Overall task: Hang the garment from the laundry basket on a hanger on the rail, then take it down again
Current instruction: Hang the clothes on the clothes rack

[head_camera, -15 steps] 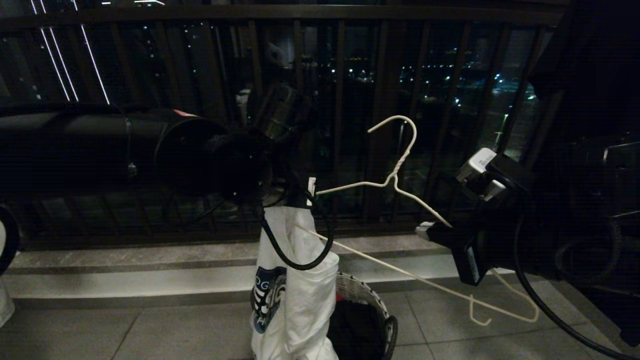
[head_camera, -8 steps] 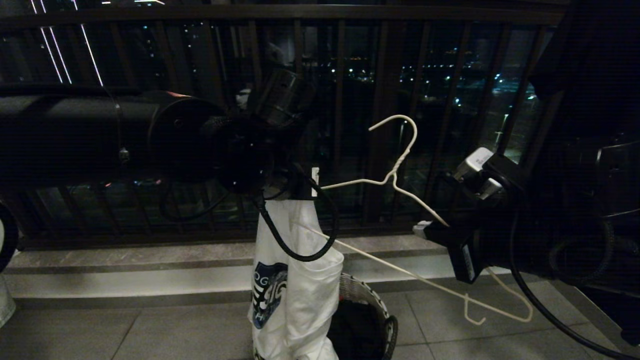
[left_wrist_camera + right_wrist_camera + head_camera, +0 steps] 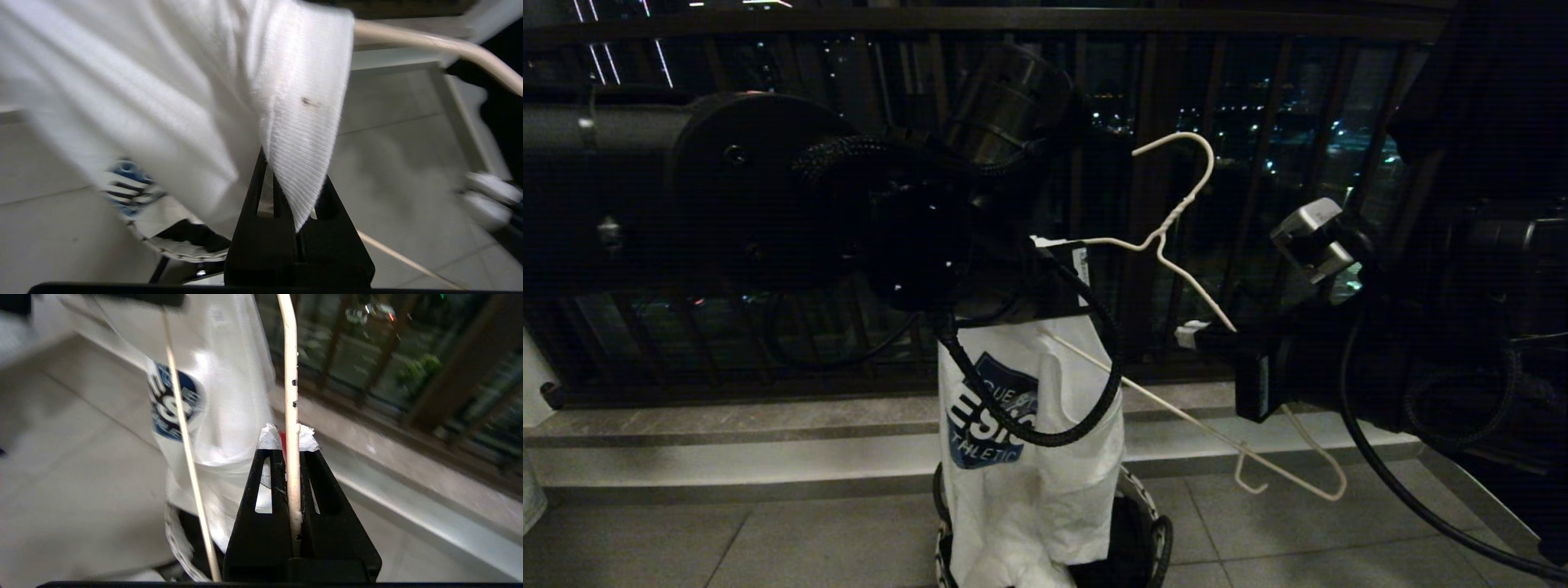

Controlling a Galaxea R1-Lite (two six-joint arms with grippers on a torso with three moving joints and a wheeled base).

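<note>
The left gripper (image 3: 282, 192) has its jaws closed on the ribbed collar of the T-shirt (image 3: 1029, 441), so the shirt hangs down from it freely, with its lower part reaching into the basket (image 3: 1156, 543) on the floor. Held at the collar, the neck opening is presented to the hanger (image 3: 1176, 245), which seems to be the reason for this grip.

The right gripper (image 3: 288, 441) has its jaws closed tightly on one sloping arm of the hanger. In the head view the hanger is tilted, its hook pointing up toward the balcony bars (image 3: 1143, 106), and its other arm reaches to the collar at the left gripper. The bottom wire passes across the top of the shirt. I judge that the robot is threading the hanger into the neck, with one arm carrying the cloth and the other steering the wire.

The rail is not visible in these views, so the hanging is not yet done.
</note>
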